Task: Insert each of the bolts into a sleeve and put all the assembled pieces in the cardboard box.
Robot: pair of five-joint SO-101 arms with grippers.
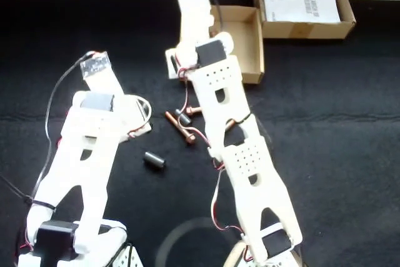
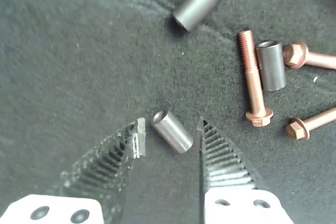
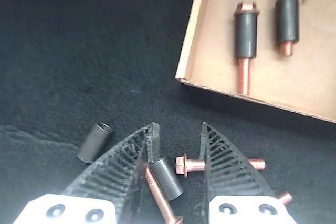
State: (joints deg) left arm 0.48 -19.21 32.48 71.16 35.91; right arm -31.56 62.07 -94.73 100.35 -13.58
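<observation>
1. Hanging low over the dark worktop (image 2: 79,51), the left claw (image 2: 171,124) stands parted and grips nothing. One grey sleeve (image 2: 173,137) lies flat between its fingers, apparently touching neither, though the gap at one finger is hard to judge.
2. Beyond that claw's tips a second sleeve (image 2: 198,3) lies well apart. Off to one side sits a cluster (three copper bolts (image 2: 253,80) and a third sleeve (image 2: 272,65), which lies just beside one bolt's shank).
3. The right claw (image 3: 179,127) is likewise spread and carries nothing. Under its gap lie a flanged bolt (image 3: 190,164) and a dark sleeve (image 3: 167,178), close together.
4. Outside one finger of the right claw rests a lone sleeve (image 3: 94,142).
5. Ahead of the right claw, the cardboard box (image 3: 191,40) holds two assembled pieces (image 3: 245,35), each a bolt through a sleeve, lying side by side.
</observation>
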